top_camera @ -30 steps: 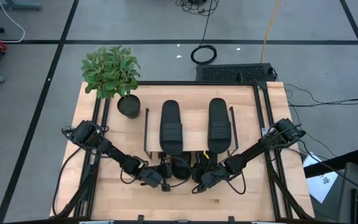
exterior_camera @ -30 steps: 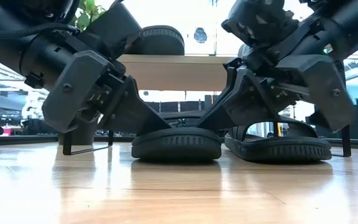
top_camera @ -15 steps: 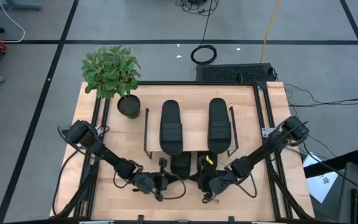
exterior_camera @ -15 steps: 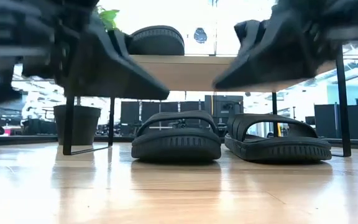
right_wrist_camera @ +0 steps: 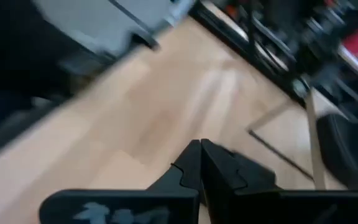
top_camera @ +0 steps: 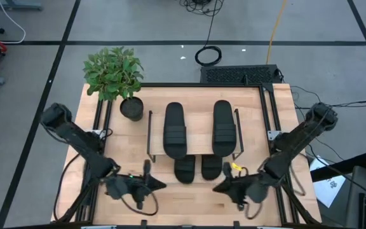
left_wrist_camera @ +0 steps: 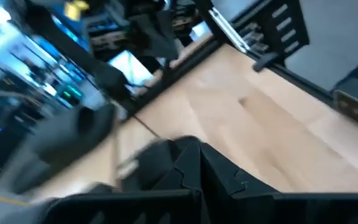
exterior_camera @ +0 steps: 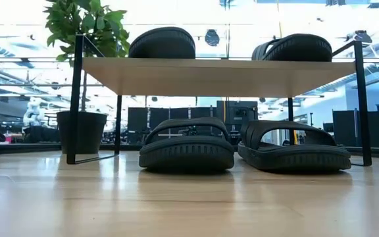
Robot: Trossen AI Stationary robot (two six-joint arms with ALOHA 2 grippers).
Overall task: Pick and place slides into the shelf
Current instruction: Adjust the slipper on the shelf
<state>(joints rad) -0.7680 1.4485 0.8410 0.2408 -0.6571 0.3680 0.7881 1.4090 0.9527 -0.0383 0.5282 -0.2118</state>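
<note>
Two black slides [top_camera: 175, 130] [top_camera: 223, 127] lie on the shelf's light top board [top_camera: 199, 121]. Two more stand on the table under that board, toes sticking out toward the near edge [top_camera: 184, 169] [top_camera: 211, 166]. The low view shows the upper pair [exterior_camera: 162, 43] [exterior_camera: 295, 47] above the lower pair [exterior_camera: 187, 146] [exterior_camera: 293, 150] under the shelf [exterior_camera: 216, 76]. My left gripper [top_camera: 161, 185] hovers near the near edge, left of the lower slides, shut [left_wrist_camera: 199, 157]. My right gripper [top_camera: 216, 188] is to their right, shut [right_wrist_camera: 199, 150]. Neither touches anything.
A potted plant [top_camera: 132, 108] stands at the shelf's far left corner, its pot [exterior_camera: 81, 131] beside the left wire frame [exterior_camera: 76, 99]. Bare tabletop [top_camera: 189, 200] lies between the two grippers and the near edge. Black frame rails [top_camera: 269, 121] run along the table's sides.
Both grippers have drawn back from the lower slides' toes toward the near edge, the left swinging toward the table's left, the right toward its right, and both have left the low view. The two lower slides have stayed under the shelf.
</note>
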